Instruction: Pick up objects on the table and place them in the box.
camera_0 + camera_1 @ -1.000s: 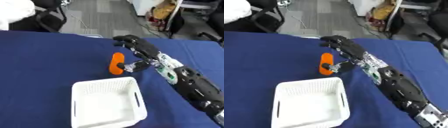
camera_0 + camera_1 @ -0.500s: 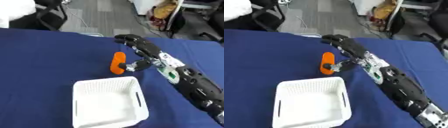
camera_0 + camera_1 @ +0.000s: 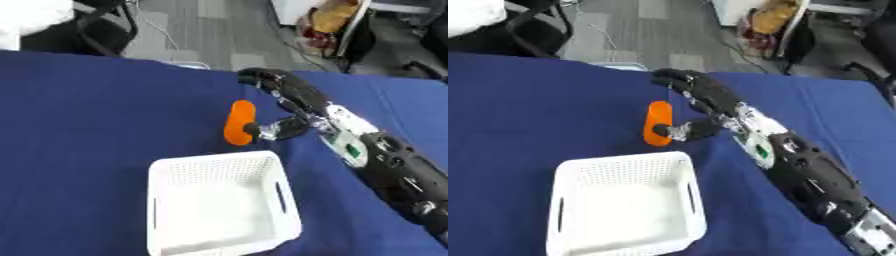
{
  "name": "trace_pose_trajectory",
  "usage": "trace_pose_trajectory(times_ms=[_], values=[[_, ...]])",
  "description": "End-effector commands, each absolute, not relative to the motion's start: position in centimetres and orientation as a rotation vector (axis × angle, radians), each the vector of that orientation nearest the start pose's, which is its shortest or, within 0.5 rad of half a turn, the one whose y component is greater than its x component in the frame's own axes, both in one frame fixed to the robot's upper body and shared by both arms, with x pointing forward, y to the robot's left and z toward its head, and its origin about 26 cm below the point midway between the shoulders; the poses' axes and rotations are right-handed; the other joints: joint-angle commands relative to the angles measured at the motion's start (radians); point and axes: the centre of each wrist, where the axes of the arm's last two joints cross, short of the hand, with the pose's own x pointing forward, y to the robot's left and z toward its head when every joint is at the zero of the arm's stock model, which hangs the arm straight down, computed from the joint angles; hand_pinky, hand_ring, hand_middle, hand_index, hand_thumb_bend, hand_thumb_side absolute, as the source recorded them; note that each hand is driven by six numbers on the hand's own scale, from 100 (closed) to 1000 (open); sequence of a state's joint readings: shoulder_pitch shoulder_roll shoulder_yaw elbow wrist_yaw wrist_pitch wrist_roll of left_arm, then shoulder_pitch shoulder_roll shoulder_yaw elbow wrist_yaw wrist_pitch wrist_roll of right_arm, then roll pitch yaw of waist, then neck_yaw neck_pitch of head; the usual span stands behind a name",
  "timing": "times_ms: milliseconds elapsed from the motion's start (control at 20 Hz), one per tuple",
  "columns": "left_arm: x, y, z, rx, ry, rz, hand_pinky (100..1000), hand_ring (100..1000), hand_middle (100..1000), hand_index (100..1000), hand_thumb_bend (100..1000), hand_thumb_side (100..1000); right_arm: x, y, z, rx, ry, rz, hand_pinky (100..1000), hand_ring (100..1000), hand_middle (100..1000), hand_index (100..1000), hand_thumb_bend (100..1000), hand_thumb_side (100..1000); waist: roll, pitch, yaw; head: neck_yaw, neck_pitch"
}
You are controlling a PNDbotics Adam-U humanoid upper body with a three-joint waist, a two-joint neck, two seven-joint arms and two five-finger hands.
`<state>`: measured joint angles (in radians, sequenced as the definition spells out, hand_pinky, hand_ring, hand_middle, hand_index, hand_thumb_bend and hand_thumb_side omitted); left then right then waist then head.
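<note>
Progress looks early: the white perforated plastic box (image 3: pixel 223 200) sits on the blue cloth-covered table (image 3: pixel 79 125) with nothing visible inside it, so no object has been delivered yet as far as either eye view shows. The only loose item in sight is an orange plastic cup, lying just beyond the far rim of the box and apart from it. The robot's right hand (image 3: pixel 284 107), black with silver joints, reaches in from the right side and hovers near this orange object: the thumb tip is in front of its lower end, while the fingers (image 3: pixel 677 79) arch over and past its far end, partly curled. Whether they actually close on the object cannot be told, since the fingers seem to stand a little off its upper part and not even the thumb clearly touches. The grasp therefore seems to be in the making rather than settled. What is left, by this reading, is nearly everything: securing the orange object, lifting it, carrying it the short way toward the robot over the far rim, and letting it go into the box. The box stands upright with its side handle slots showing, and its open top faces the camera, so the drop should be unobstructed. The left hand shows in neither view.
</note>
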<state>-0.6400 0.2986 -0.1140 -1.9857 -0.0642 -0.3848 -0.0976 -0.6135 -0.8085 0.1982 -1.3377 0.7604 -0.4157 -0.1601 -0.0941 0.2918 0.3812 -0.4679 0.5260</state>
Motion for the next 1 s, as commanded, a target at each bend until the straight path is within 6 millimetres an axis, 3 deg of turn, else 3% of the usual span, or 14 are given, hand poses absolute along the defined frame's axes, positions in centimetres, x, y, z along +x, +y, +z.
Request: trace_pose_trajectory(times_ms=[50,1000], values=[[30.92,19.01,29.25,0.085,3.138,0.812,896,798,881,875,177,937,39.22,-38.07,22.26,1.645,2.503,-1.899,814,813,908,943,556,1000,0.004,-0.014,0.003,-0.02,-0.016],[30.84,18.31,29.68,0.134,3.122,0.796,896,799,881,879,179,936,39.4,-38.03,21.94,1.69,2.473,-1.914,806,804,905,934,538,1000,-0.003,0.0,0.029,-0.02,-0.024]])
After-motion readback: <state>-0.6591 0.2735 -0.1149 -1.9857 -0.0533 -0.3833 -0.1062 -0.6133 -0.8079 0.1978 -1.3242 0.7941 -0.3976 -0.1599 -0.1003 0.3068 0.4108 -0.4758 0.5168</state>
